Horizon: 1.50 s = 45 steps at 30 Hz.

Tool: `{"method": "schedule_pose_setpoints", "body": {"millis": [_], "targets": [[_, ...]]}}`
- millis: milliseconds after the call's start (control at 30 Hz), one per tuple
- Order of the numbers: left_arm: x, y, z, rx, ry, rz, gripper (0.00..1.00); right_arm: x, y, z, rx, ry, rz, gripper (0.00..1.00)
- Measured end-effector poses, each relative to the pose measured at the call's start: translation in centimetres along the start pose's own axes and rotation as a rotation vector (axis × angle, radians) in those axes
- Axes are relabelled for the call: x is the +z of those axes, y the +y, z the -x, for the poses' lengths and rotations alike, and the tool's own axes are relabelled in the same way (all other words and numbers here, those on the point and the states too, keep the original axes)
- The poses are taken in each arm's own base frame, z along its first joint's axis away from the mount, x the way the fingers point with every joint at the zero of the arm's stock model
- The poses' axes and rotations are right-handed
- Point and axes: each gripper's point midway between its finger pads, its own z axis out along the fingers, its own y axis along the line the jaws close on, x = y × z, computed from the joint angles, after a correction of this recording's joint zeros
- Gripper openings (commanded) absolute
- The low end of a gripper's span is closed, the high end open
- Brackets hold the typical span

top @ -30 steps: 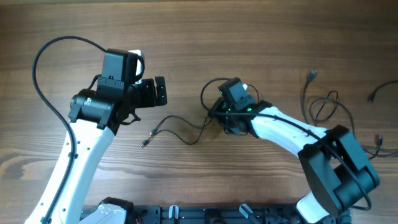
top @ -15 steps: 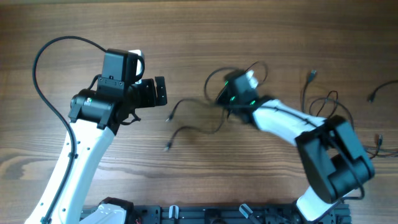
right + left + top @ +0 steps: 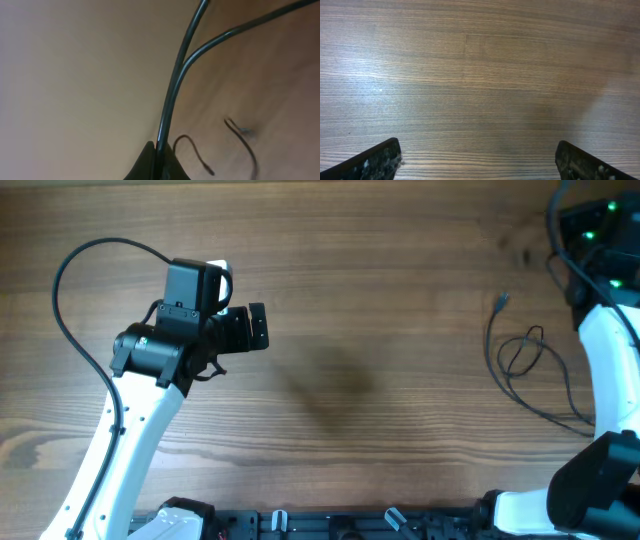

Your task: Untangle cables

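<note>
Evidently we swing the right gripper (image 3: 157,161) high and far out, toward 2 o'clock in the overhead view, with its fingers pressed together on two cables (image 3: 173,95). We judge that this swing is meant to carry the strands over to the right side, to let them go there with the other cables.

The left gripper (image 3: 480,167) sits toward 9 o'clock over the bare wooden worktop (image 3: 360,260). Its jaws are wide apart and nothing is between them. We read it as waiting, ready to take a free end once one is offered.

The held cables are very thin, dark grey-black and glossy, with a pale streak of light along them. In the right wrist view they leave the fingertips side by side and then fork, one running toward 12 o'clock and the other toward 2 o'clock. Toward 5 o'clock two short curled ends (image 3: 197,152) show, blurred. We cannot tell whether they hang or lie on the wood.

At 3 o'clock in the overhead view a loose cable (image 3: 522,352) lies on the worktop in a slack loop. Its tiny plug end (image 3: 500,302) points toward 12 o'clock, and its tail runs toward 4 o'clock, up to the right arm (image 3: 610,370). We cannot tell whether it joins the held pair.
</note>
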Motion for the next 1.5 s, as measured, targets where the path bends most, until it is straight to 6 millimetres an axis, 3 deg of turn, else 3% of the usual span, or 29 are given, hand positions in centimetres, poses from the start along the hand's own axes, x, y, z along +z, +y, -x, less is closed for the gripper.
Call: {"method": "schedule_pose_setpoints", "body": {"millis": [133, 233, 267, 300, 333, 367, 533, 633, 833, 933, 1033, 1133, 1200, 1267, 1333, 1500], "targets": [[0.0, 0.0, 0.0, 0.000, 0.000, 0.000, 1.00, -0.1, -4.1, 3.1, -0.034, -0.081, -0.139, 0.05], [0.0, 0.0, 0.0, 0.000, 0.000, 0.000, 1.00, 0.3, -6.0, 4.2, -0.076, -0.105, -0.196, 0.05], [0.0, 0.0, 0.0, 0.000, 0.000, 0.000, 1.00, 0.5, -6.5, 4.4, -0.086, -0.106, -0.207, 0.11], [0.0, 0.0, 0.0, 0.000, 0.000, 0.000, 1.00, 1.1, -7.5, 4.4, -0.102, -0.102, -0.231, 0.43], [0.0, 0.0, 0.0, 0.000, 0.000, 0.000, 1.00, 1.5, -8.1, 4.3, -0.120, -0.094, -0.247, 0.80], [0.0, 0.0, 0.0, 0.000, 0.000, 0.000, 1.00, 2.0, -8.9, 4.1, -0.135, -0.082, -0.269, 1.00], [0.0, 0.0, 0.0, 0.000, -0.001, 0.000, 1.00, 2.7, -13.5, 0.7, -0.201, 0.067, -0.418, 1.00], [0.0, 0.0, 0.0, 0.000, -0.001, -0.001, 1.00, 1.3, -16.0, -1.4, -0.231, 0.175, -0.521, 1.00], [0.0, 0.0, 0.0, 0.000, 0.000, 0.000, 1.00, -1.7, -18.6, -3.6, -0.321, 0.333, -0.638, 1.00], [0.0, 0.0, 0.0, 0.000, 0.000, 0.000, 1.00, -4.6, -16.7, -2.4, -0.359, 0.318, -0.606, 1.00], [0.0, 0.0, 0.0, 0.000, 0.001, 0.000, 1.00, -10.2, -10.5, -0.5, -0.453, 0.220, -0.442, 1.00], [0.0, 0.0, 0.0, 0.000, 0.001, 0.000, 1.00, -15.1, -3.7, -2.8, -0.610, 0.227, -0.164, 0.99], [0.0, 0.0, 0.0, 0.000, 0.000, 0.000, 1.00, -17.8, -0.8, -5.5, -0.673, 0.285, -0.011, 1.00], [0.0, 0.0, 0.0, 0.000, 0.000, 0.000, 1.00, -19.5, -0.5, -7.8, -0.681, 0.365, 0.034, 1.00], [0.0, 0.0, 0.0, 0.000, -0.001, 0.000, 1.00, -20.0, -0.9, -8.9, -0.647, 0.417, 0.029, 1.00], [0.0, 0.0, 0.0, 0.000, 0.000, 0.000, 1.00, -18.5, -1.6, -9.9, -0.617, 0.467, -0.013, 1.00]]}}
